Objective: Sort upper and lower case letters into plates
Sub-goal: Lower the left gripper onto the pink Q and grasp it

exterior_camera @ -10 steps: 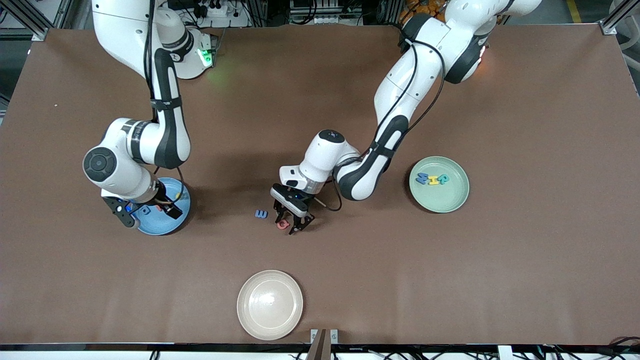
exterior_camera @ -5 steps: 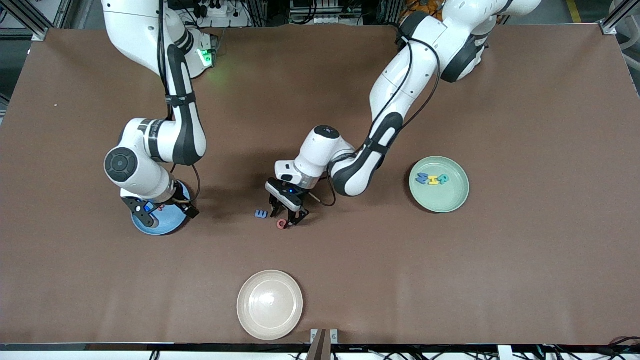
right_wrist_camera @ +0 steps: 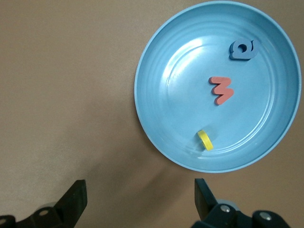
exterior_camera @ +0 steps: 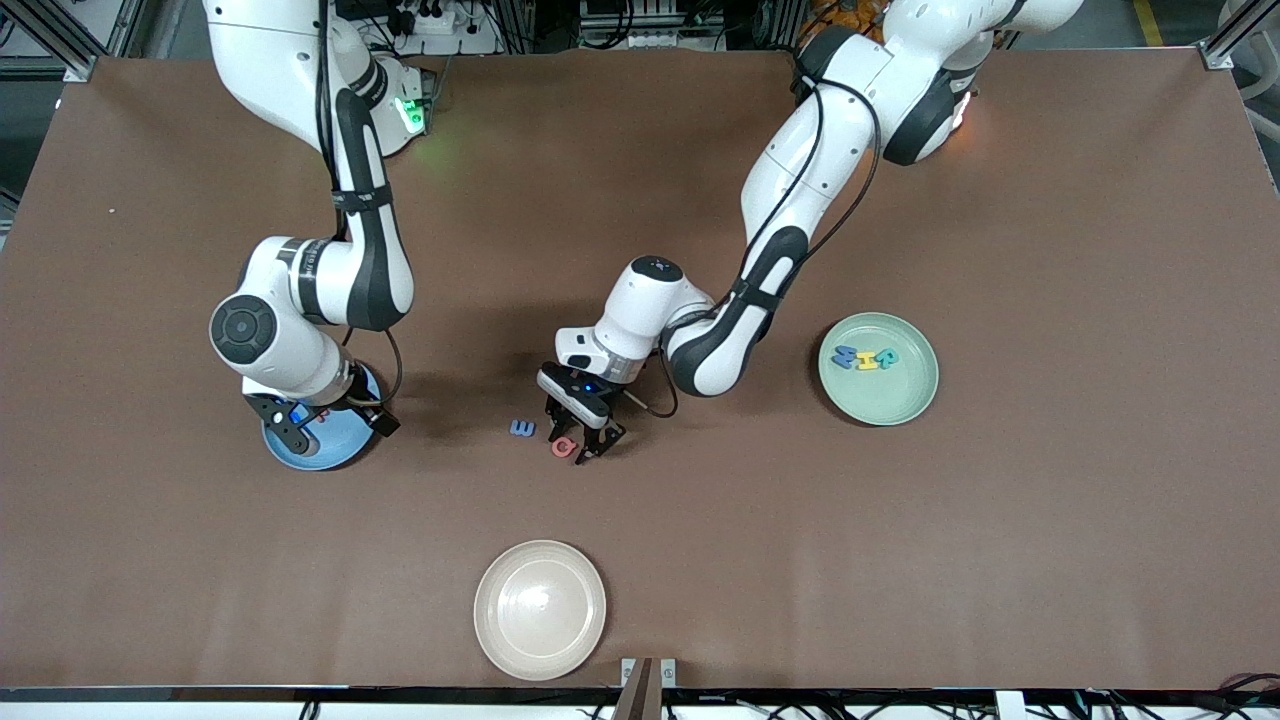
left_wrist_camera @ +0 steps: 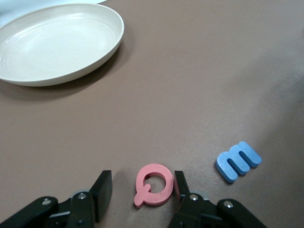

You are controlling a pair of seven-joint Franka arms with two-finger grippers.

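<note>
Letters remaining on the table: a red letter [exterior_camera: 563, 447] and a blue letter [exterior_camera: 522, 428] just beside it toward the right arm's end; the left gripper [exterior_camera: 585, 442] straddles the red letter with jaws apart, one finger [left_wrist_camera: 179, 184] touching it, not clamped; bare table surrounds both letters; the cream plate [exterior_camera: 540, 609] lies nearer the front camera than the red letter, well apart; the mint plate [exterior_camera: 878, 368] carries three letters; the right gripper [exterior_camera: 320, 432] hangs wide open over the blue plate [right_wrist_camera: 156, 114], which contains three letters.

sky-blue plate [exterior_camera: 318, 452] mostly hidden under right arm, cream plate [left_wrist_camera: 57, 42] wholly in view
</note>
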